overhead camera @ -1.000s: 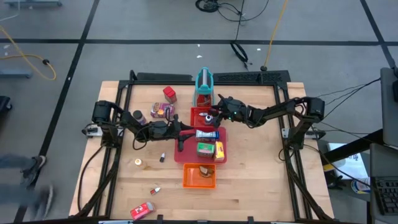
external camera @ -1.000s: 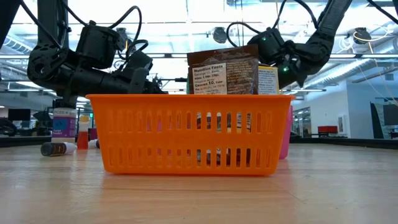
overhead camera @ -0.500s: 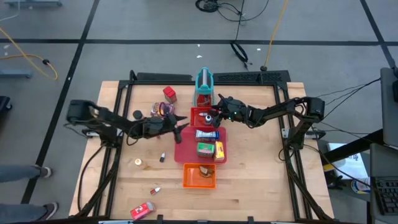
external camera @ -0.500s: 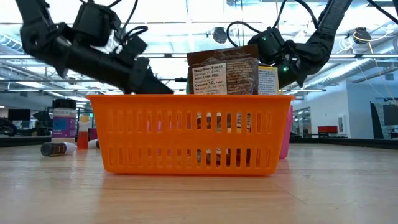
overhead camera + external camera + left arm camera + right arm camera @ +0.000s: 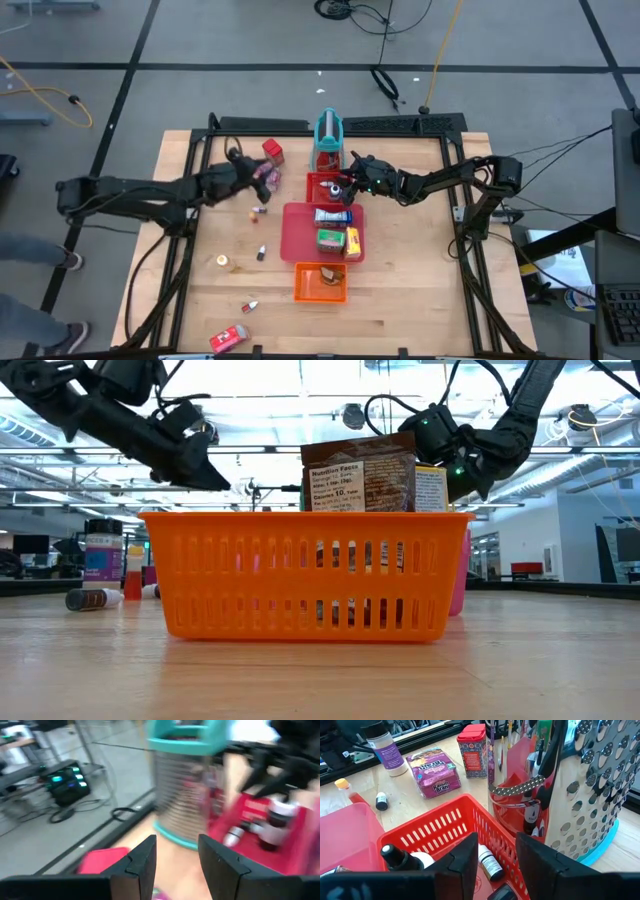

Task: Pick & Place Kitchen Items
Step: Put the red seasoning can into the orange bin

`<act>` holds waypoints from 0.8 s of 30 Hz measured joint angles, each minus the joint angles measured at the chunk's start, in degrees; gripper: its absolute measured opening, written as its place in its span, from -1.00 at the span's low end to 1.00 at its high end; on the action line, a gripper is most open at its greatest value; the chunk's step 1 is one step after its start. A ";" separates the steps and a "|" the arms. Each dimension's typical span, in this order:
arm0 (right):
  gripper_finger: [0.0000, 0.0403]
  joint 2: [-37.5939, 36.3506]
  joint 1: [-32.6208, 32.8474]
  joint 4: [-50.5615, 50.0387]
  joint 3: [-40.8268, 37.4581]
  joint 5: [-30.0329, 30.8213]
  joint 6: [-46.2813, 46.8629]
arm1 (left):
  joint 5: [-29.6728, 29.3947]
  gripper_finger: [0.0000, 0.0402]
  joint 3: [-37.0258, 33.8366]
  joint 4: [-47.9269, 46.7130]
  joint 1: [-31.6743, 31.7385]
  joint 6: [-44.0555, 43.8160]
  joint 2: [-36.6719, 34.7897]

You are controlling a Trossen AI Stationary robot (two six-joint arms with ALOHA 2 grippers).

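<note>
My left gripper [image 5: 263,172] hangs open above the pink-purple packet [image 5: 261,180] at the far left of the table, touching nothing; its own view [image 5: 177,857] looks past the red box [image 5: 102,861] toward the teal stand [image 5: 187,785]. My right gripper [image 5: 349,184] is open over the red basket [image 5: 435,827], which holds small bottles [image 5: 395,856]. The packet [image 5: 432,770], red box [image 5: 472,744] and purple-labelled can [image 5: 385,749] rest on the wood. Blue-white [image 5: 333,215], green [image 5: 330,238] and yellow [image 5: 352,243] boxes lie on the red tray [image 5: 298,232].
The orange basket [image 5: 320,283] with a brown packet [image 5: 360,472] stands near the table's near edge. Small bottles [image 5: 260,252] and a red box [image 5: 230,338] lie scattered on the near left wood. The teal stand [image 5: 328,135] rises just beyond the red basket.
My left arm has swung away from the red tray's left edge, stretching out and carrying its gripper toward the far edge and a little left, until it hangs over the pink-purple packet. In the low view it has risen.
</note>
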 joint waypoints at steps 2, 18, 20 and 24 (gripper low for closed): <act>-0.39 0.00 0.00 0.00 0.00 0.00 0.01 | -0.01 -0.27 0.00 -0.77 2.72 0.21 -0.89; -0.41 -0.02 0.13 -0.06 0.00 -0.15 0.26 | 10.57 -0.26 25.11 -34.10 18.37 17.49 10.42; -0.41 -0.02 0.13 -0.09 0.00 -0.15 0.26 | 10.51 -0.25 28.69 -37.83 18.53 21.36 13.17; -0.41 -0.02 0.13 -0.09 0.00 -0.17 0.26 | 8.59 -0.09 34.47 -43.09 18.79 25.22 19.00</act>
